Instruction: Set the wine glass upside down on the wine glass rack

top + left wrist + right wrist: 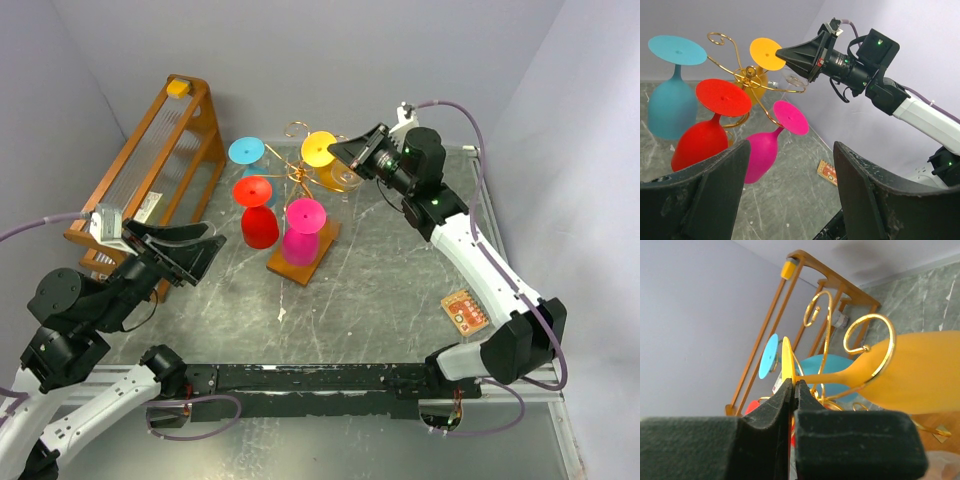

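Right wrist view shows the right hand (792, 386) closed tight on the rim of the yellow glass's (910, 372) foot. The glass is inverted, its stem held beside a scroll of the rack (870, 335) and its bowl hanging below. The left hand (200, 255) hovers wide open and empty, well apart at the left of the bench (400, 290).

Risks, as judged:
- The pinch is thin and on the edge only, so the foot could slip or twist.
- Withdrawing before the hand opens would drag the stem away from the scroll or tip the rack.
- A sideways move could strike the blue glass (246, 150) close by.

Count:
- Glasses: at least five (yellow, blue, red (255, 195), pink (304, 215), clear), all foot-up.
- Rack: one.
- Wooden frame (150, 180): one.
- Small orange card (466, 311): one.
- Hands: two.
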Robot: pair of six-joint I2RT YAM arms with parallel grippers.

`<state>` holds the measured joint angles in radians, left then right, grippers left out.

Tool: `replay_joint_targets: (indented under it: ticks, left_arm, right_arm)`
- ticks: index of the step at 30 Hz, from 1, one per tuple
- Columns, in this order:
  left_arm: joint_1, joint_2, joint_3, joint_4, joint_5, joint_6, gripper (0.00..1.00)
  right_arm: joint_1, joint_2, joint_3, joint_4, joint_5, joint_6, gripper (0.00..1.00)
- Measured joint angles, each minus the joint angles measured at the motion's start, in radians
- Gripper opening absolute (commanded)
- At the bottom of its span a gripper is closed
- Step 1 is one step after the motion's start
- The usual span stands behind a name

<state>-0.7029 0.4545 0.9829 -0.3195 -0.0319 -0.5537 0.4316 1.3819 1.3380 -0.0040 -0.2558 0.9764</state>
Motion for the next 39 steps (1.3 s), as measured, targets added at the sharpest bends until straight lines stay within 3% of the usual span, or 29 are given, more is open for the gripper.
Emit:
replay_joint_targets:
  ticks: [39]
  left_arm:
    - [0.000,-0.021,-0.025,-0.058,-0.071,-0.012,0.77]
  right_arm:
    - [-0.001,-0.064,-0.066,0.000,0.269,-0.043,0.00]
